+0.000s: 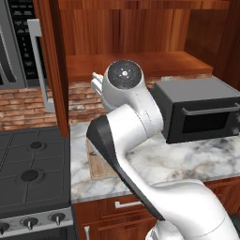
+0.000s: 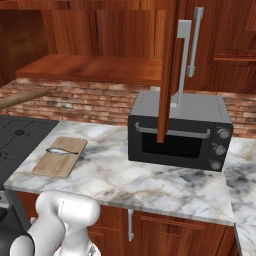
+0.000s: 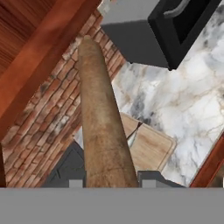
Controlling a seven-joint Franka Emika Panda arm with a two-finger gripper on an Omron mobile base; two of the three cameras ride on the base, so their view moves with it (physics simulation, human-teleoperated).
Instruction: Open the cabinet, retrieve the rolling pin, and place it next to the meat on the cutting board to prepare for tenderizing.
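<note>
White arm (image 1: 136, 122) bent high, gripper (image 3: 109, 181) clamped on the rolling pin (image 3: 103, 122), fingers either side

No legible text, label, brand, number or sign appears in any view. The control panel (image 1: 23, 42) at the upper left of the left base view carries rows of pale markings — too blurred to read. The toaster oven (image 2: 180, 132) at the centre right of the right base view has three knobs (image 2: 220, 149) — no readable markings beside them.
</note>
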